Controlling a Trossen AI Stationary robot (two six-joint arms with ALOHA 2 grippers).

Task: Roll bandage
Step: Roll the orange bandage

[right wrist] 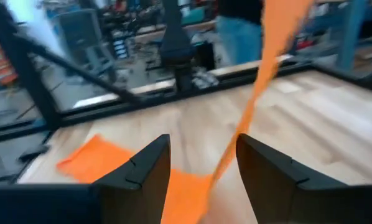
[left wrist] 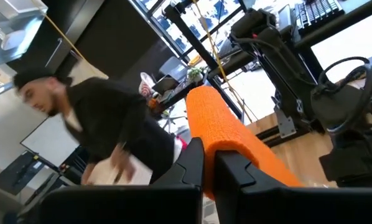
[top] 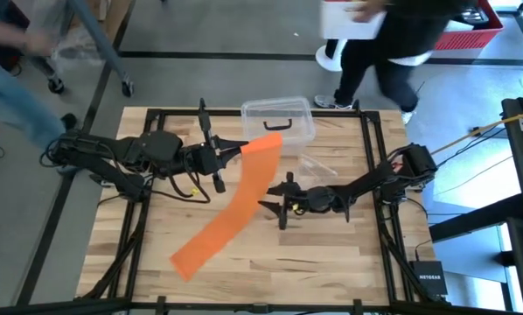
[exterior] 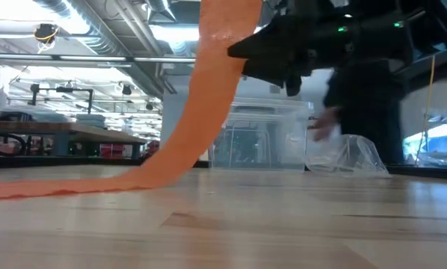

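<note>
The bandage (top: pixel 235 206) is a long orange fabric strip. It slants down from my left gripper (top: pixel 242 149), which is shut on its upper end above the table's far middle. Its lower part (exterior: pixel 44 187) lies flat on the wood toward the near left. My right gripper (top: pixel 266 206) stands open and at mid height at the strip's right edge, about halfway along it. In the right wrist view the strip (right wrist: pixel 248 112) runs edge-on through the gap between that gripper's fingers (right wrist: pixel 203 142). Whether they touch it cannot be told. My left gripper pinches the bandage's upper end (left wrist: pixel 217 124) between its two shut fingers, and the fabric humps over the fingertips. The fingers come level from the table's left. From there the strip hangs in a slack slope, and its lower end (top: pixel 191 254) rests on the table.
A clear plastic box (top: pixel 279 118) with a black handle stands at the far middle. A clear wrapper (top: pixel 312 166) lies just right of the strip. Black frame rails (top: pixel 371 175) border the tabletop. People move beyond the far edge (top: pixel 393 44).
</note>
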